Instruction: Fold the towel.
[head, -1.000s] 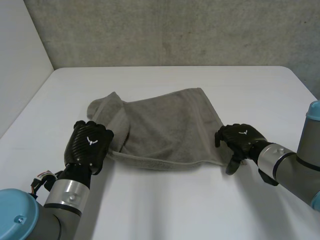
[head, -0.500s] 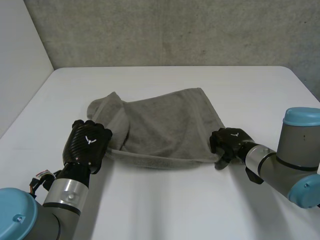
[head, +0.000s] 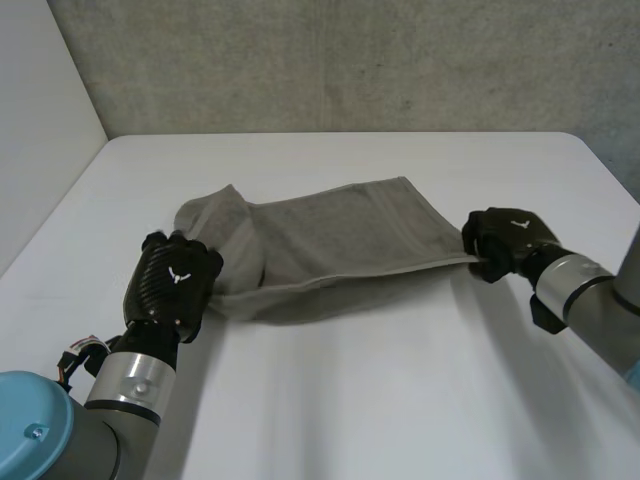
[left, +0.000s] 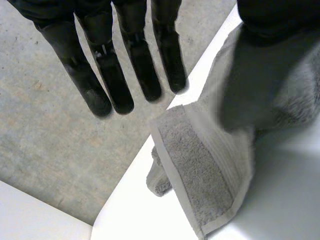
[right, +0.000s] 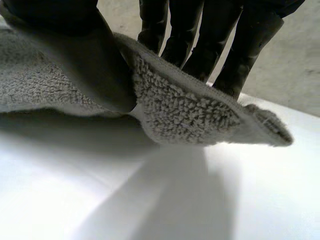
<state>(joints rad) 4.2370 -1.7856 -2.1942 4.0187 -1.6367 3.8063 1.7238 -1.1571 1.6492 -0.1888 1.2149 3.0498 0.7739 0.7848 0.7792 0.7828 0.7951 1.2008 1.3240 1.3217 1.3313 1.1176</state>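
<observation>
Head view: one grey towel (head: 330, 235) lies mid-bench (head: 350, 400). Its long axis runs from the left hand (head: 175, 285) to the right hand (head: 510, 240), one at each near corner, with the right end raised. Bare bench lies all round, widest in front.

Left wrist view: the fingers (left: 125, 75) are straight and apart from the towel (left: 200, 170), which rises beside the thumb.

Right wrist view: fingers (right: 245, 45) and thumb pinch the towel's (right: 185, 107) edge above the bench.

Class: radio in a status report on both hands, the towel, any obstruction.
Right hand pinching towel near corner, raised off table. Left hand at opposite near corner, grip unclear. Towel bunched at left end, fold not done. Nothing in the way.
</observation>
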